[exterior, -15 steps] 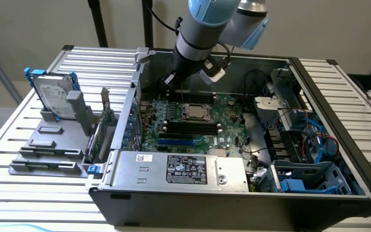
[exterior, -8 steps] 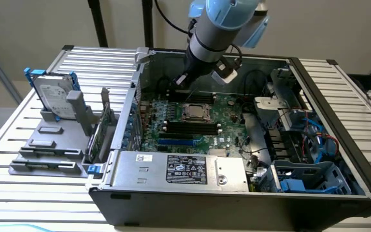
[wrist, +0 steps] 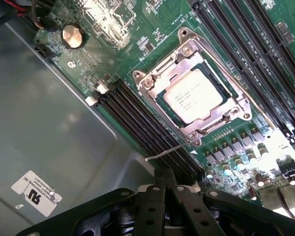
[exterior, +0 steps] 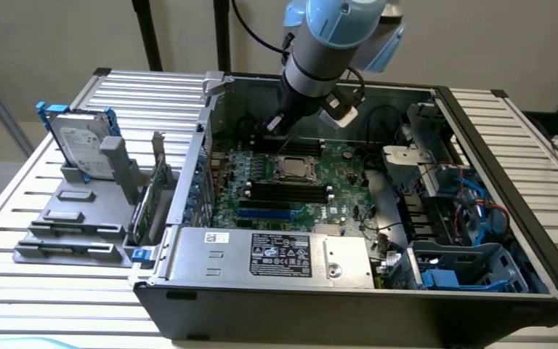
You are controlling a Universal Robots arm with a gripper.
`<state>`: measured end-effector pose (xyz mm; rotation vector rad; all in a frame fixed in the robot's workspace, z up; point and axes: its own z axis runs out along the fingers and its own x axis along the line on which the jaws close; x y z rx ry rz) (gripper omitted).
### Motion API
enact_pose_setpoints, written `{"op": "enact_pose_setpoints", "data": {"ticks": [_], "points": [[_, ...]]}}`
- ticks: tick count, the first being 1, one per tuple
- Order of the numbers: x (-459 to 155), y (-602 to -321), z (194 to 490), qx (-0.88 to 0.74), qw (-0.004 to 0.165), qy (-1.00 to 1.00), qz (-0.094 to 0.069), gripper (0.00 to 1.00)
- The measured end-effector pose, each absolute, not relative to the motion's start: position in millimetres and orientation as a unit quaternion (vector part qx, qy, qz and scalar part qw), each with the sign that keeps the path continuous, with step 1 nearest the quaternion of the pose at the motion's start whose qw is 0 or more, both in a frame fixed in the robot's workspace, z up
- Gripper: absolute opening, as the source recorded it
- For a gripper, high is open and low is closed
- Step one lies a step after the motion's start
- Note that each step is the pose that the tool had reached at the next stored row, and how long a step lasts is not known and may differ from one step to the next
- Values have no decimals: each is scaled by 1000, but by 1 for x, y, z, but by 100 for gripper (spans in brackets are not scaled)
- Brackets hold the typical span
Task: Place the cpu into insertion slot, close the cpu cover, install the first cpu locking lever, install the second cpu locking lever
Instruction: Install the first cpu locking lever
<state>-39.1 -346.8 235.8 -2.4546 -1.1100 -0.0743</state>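
Black two-fingered gripper (wrist: 166, 179), foreground of the wrist view: jaws fully closed, nothing held. In the exterior view the gripper (exterior: 275, 129) hangs from the grey-and-blue arm over the far edge of the circuit board, just beyond the socket.

Slatted silver metal table (exterior: 27, 291): carries the open black computer case (exterior: 357, 320), which lies on its side.

Green circuit board (wrist: 137, 54): covers the floor of the case. A bank of long black memory slots (wrist: 147, 123) runs along the board edge next to the bare grey case panel, and the closed fingertips hover over this bank.

Insertion slot (exterior: 296, 169), a small square socket with a silvery frame: sits near the middle of the board, between the memory banks.

Cpu cover (wrist: 155, 83), a silvery frame plate with a cut-out centre: lies flat on the socket.

Cpu (wrist: 192, 96), a flat pale square chip with small print: seated in the socket and showing through the cut-out.

Locking lever (wrist: 169, 151), a thin silvery wire rod: juts from the socket corner nearest the fingertips, its free end over the memory slots, apparently unlatched. The state of the opposite lever cannot be told.

Step in hand, as judged: seating and cover are done, and lever work is under way. Latching calls for a precise push on a very thin rod, clear of the neighbouring slots.
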Motion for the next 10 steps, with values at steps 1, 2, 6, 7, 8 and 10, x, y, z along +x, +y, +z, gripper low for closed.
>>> {"op": "enact_pose_setpoints", "data": {"ticks": [1, 2, 6, 7, 8, 10], "points": [[-40, -347, 235, -888, 221, -403, -27, 11], [-40, -347, 235, -887, 219, -405, -26, 11], [-40, -347, 232, -886, 214, -411, -22, 11], [-41, -347, 231, -885, 214, -412, -21, 11], [-41, -347, 230, -885, 213, -414, -21, 11], [-43, -347, 227, -884, 213, -416, -20, 11]]}}
